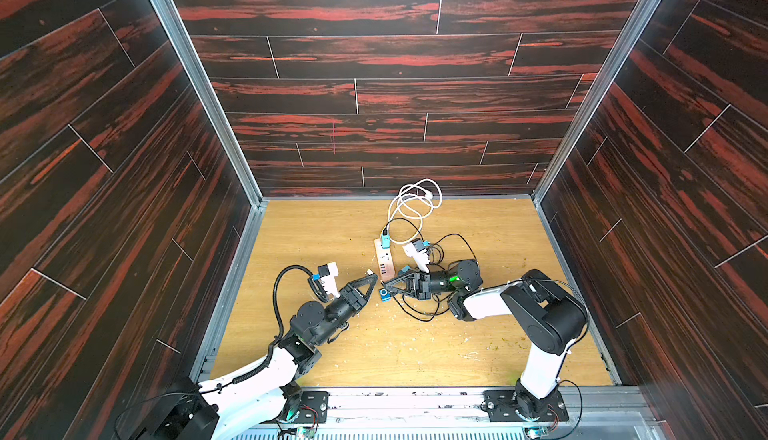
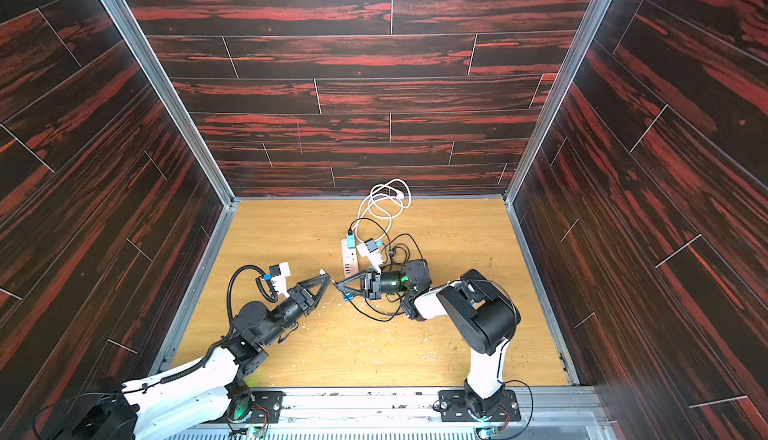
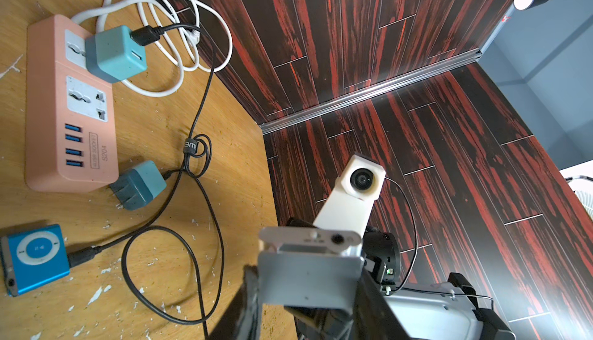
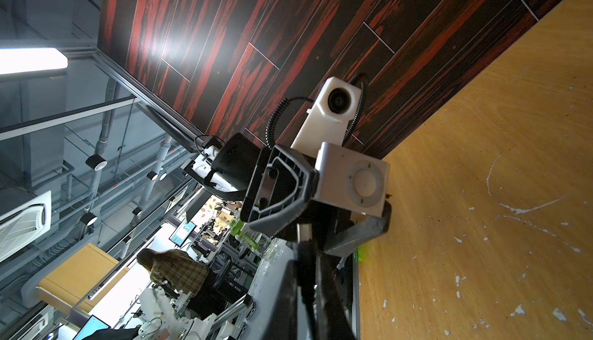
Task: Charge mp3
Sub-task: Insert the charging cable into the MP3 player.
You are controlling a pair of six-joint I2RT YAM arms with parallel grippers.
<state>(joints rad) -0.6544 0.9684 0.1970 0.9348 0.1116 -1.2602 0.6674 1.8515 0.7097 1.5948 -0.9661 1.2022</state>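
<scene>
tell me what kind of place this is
Probably a robotics lab test cell: panelled walls box in a wooden tabletop, the left arm and right arm are bolted to a front rail, and a monitor and person show beyond.

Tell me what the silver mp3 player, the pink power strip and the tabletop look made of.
Silver mp3 player: likely metal, matte grey sheen; white plastic-looking wheel.
Pink power strip: smooth matte plastic, moulded rounded edges.
Tabletop: wood-grain board, perhaps laminate, scuffed with white flecks.
</scene>
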